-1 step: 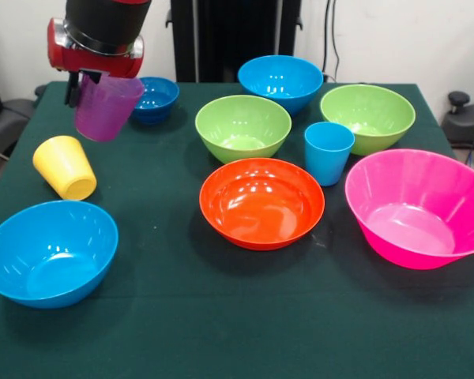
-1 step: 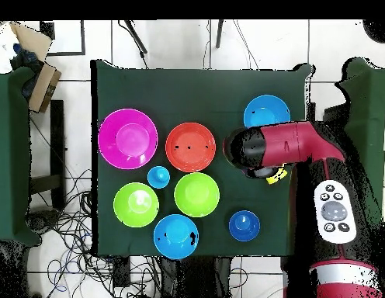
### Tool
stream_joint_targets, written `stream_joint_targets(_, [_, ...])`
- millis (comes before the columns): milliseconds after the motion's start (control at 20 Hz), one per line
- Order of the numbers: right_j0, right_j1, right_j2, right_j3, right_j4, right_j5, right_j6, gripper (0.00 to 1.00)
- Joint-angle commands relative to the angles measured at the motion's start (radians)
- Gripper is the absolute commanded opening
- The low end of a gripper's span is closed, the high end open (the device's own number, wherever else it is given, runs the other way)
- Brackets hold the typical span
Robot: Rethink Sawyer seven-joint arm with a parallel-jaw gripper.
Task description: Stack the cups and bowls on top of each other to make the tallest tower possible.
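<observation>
My gripper [image 1: 85, 84] is shut on the rim of the translucent purple cup [image 1: 107, 106], which hangs slightly tilted above the table's far left. Below it the yellow cup [image 1: 65, 166] lies tilted on the cloth; in the overhead view the yellow cup [image 2: 275, 174] only peeks out from under the arm [image 2: 261, 147]. A light blue cup [image 1: 329, 152] stands upright among the bowls: pink [image 1: 419, 207], orange [image 1: 261, 202], two lime green [image 1: 242, 126] [image 1: 367, 117], light blue far [image 1: 280, 81] and near [image 1: 50, 253], and small dark blue [image 1: 156, 99]. Nothing is stacked.
The green cloth table [image 1: 221, 332] has bare room along its front edge. In the overhead view a cardboard box [image 2: 42, 81] sits on a side surface, and cables [image 2: 79, 248] lie on the floor.
</observation>
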Motion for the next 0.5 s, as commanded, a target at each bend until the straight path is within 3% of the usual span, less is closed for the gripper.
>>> stream_joint_targets(50, [0.010, 0.024, 0.057, 0.034, 0.010, -0.045, -0.054, 0.00])
stream_joint_targets(500, [0.013, 0.024, 0.059, 0.034, 0.007, -0.047, -0.060, 0.00])
